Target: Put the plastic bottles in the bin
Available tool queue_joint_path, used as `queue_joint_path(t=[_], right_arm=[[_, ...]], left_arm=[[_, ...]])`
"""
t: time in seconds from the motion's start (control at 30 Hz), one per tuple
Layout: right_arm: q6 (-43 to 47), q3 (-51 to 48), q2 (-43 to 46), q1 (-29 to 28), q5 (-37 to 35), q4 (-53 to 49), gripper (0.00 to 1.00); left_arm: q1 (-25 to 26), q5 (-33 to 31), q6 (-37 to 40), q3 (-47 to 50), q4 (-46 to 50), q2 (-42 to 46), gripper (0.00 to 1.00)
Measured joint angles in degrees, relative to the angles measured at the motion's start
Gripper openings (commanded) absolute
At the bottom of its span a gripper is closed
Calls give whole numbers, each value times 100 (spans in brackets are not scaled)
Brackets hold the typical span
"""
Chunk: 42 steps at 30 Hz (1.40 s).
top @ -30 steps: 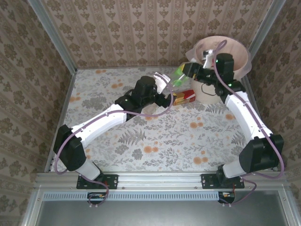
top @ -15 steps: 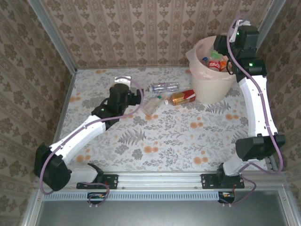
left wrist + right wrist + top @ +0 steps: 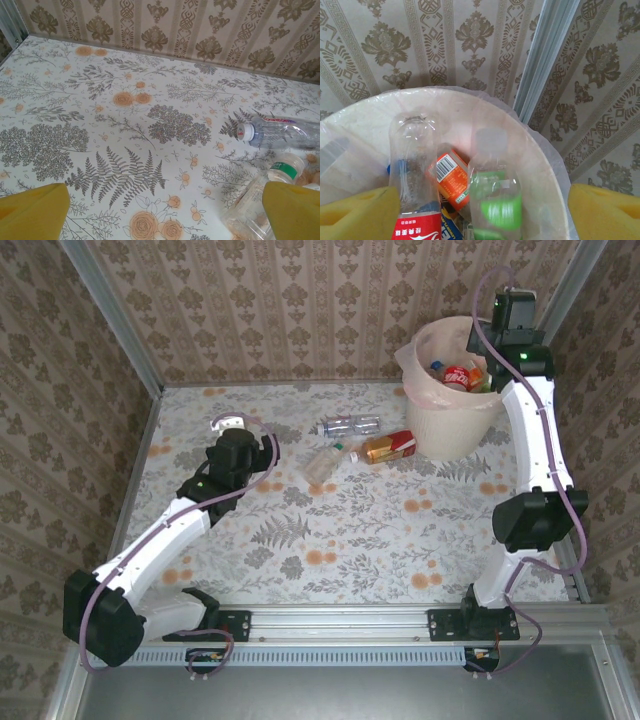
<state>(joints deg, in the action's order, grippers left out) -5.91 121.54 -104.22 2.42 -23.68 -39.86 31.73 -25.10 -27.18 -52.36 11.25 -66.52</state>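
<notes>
right gripper (image 3: 477, 214) now spread open and empty above the bin (image 3: 449, 436), far right; green-label bottle (image 3: 495, 196) dropped inside. left gripper (image 3: 165, 216) open, withdrawn left. three plastic bottles (image 3: 349, 425) still await on the table (image 3: 380, 530).

A clear bottle (image 3: 285, 134) with red lettering runs off the right edge of the left wrist view. Its green-capped neighbour (image 3: 252, 202) slips behind a yellow finger (image 3: 295, 210). Inside the bin (image 3: 547, 175), a red-labelled bottle (image 3: 413, 170) and a green-labelled one (image 3: 496, 200) are cropped at the frame's bottom.
</notes>
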Motion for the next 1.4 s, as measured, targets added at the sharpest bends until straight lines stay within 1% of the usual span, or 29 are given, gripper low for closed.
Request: queue_joint_path(t=[0.2,0.27,0.33,0.4,0.53,0.7,0.87,0.97,1.07,1.4], right_arm=[[2,-127,37,0,9,-7,91],[2,-216,107,0,74,-9,94],[13,-326,205,0,190,4,99],[22,-498,365,0,354,39,100],[22,-1043,820,-4,785,249,100],[87,-1714,1355,-4,1388,612,100],[275,-2465,1886,-55,2330,1150,100],[529,-2876,2129,-212,2872,1432,100],[892,-3158,2249,-470,3206,1622,100],[2492,-3757,2260,-1679,3495,1696,100]], left_arm=[[-39,83,-31,0,7,-81,100],[-98,181,-31,0,7,-160,100],[-168,354,-31,-2,-2,-262,100],[-243,549,-31,-17,0,-398,100],[-374,824,-96,-153,59,-811,100],[-409,992,-225,-160,81,-1067,100],[-437,1239,-330,-157,70,-1161,100],[-446,1329,-350,-157,42,-1165,100],[-448,1349,-352,-157,26,-1165,100],[-450,1386,-372,-157,26,-1165,100]])
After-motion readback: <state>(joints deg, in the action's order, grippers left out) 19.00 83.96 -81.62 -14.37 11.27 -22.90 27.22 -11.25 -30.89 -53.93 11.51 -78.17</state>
